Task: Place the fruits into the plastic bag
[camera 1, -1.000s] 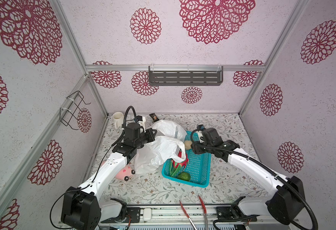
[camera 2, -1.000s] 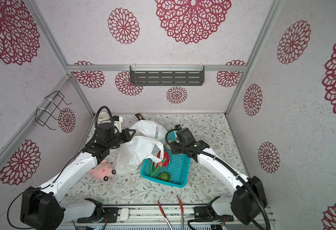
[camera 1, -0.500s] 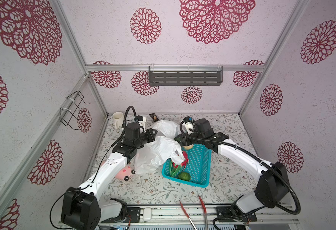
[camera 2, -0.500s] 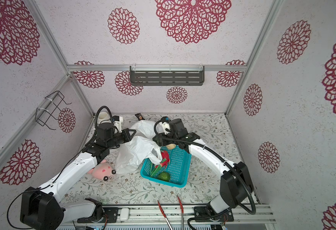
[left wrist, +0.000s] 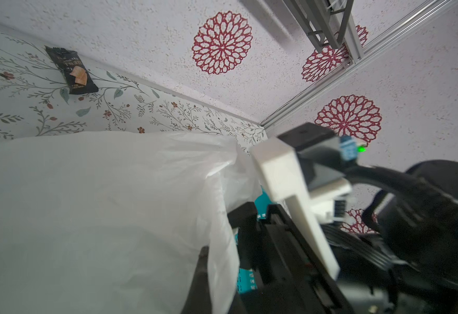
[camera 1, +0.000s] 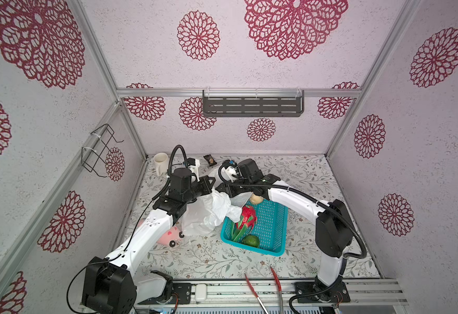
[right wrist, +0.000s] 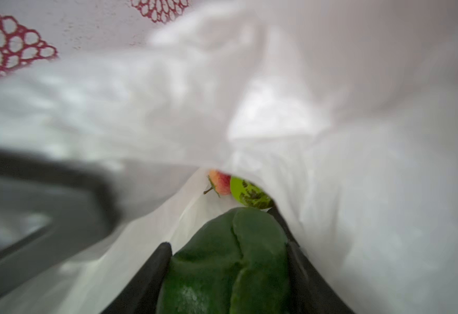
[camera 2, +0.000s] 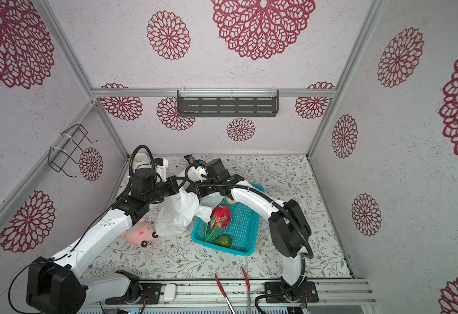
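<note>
Right now the right tool is clamped on a dark green, bumpy-skinned toy fruit, with its two black fingers pressing on either side. The pair sits at the mouth of the thin, crinkly white plastic bag. Straight ahead of the held fruit, deeper in the bag, lie a small red-orange fruit and a bright green one with dark markings. The held fruit's long axis seems to run along the fingers toward them. White film rises close on every side, so room for the release is narrow, and a fold could snag a finger on the way out.

In both top views the left tool is pinched together on the bag's upper edge, lifting the mouth open toward the right arm. Just beside the bag on the surface stands a teal perforated plastic basket. A red-pink dragon fruit and a round green fruit wait in it, and the right arm is nearer to both.
</note>
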Controlling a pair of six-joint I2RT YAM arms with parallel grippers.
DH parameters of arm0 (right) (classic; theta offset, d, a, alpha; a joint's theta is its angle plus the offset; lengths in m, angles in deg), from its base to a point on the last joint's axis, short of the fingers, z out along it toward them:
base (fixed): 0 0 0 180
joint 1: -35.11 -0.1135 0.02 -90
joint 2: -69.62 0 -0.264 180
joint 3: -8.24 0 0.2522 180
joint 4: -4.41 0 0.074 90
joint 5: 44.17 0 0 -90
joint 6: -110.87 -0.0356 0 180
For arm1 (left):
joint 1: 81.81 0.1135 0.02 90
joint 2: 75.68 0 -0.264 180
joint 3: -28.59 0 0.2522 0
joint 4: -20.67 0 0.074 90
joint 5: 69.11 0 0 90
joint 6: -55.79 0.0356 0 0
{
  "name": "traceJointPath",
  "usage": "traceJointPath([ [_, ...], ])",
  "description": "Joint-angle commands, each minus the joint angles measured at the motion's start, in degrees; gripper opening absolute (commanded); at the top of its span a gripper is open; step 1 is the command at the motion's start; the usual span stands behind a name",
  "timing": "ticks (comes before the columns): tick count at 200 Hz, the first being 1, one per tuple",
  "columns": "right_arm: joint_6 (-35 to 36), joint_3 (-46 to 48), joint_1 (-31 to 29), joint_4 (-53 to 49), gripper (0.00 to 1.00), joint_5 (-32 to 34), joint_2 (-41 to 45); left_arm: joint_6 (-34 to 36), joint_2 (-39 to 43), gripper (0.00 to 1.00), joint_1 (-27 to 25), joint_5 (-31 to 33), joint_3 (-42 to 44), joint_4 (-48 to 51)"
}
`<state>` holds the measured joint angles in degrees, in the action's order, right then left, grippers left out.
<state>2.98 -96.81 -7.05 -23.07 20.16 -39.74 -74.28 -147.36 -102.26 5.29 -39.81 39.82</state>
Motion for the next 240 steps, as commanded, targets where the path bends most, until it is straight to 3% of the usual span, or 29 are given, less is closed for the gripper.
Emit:
traceJointPath([
  [1, -2.09, -3.5, 0.14, -2.47, 0.5, 3.33, -1.69, 0.23, 1.76, 0.0, -0.56, 1.04, 1.56, -1.13],
  [27, -1.74, -3.74, 0.14, -4.83, 0.59, 5.23, -2.44, -0.22, 2.29, 0.0, -0.56, 2.58, 2.49, -1.6],
  [38, -1.58, -3.13, 0.14, -4.4, 0.7, 5.28, -1.67, -0.18, 2.42, 0.0, -0.56, 3.0, 2.6, -1.65],
  [56, -1.16, -1.97, 0.23, -3.04, 0.8, 5.04, 0.33, 0.13, 2.4, 0.0, -0.5, 3.59, 2.52, -1.52],
  [80, -0.63, -0.37, 0.49, -1.49, 0.86, 4.79, 3.59, 0.18, 2.27, 0.0, -0.51, 4.17, 2.34, -1.52],
  [161, -2.27, 9.94, 3.46, 6.16, 0.87, -1.51, 18.72, -0.6, -0.2, 0.0, -0.55, 4.9, 1.07, -1.43],
  [188, -5.02, 15.63, 7.04, 8.22, 0.87, 2.66, 24.95, -0.48, -0.57, 0.0, -0.55, 4.81, 0.62, -1.0],
  [211, -9.85, 22.07, 11.64, 10.45, 0.88, 10.1, 29.98, -0.36, -0.57, 0.0, -0.53, 5.03, 0.58, -1.08],
  [240, -16.43, 27.87, 16.47, 9.2, 0.9, 16.39, 32.12, -0.27, -0.61, 0.0, -0.55, 5.05, 0.58, -1.04],
])
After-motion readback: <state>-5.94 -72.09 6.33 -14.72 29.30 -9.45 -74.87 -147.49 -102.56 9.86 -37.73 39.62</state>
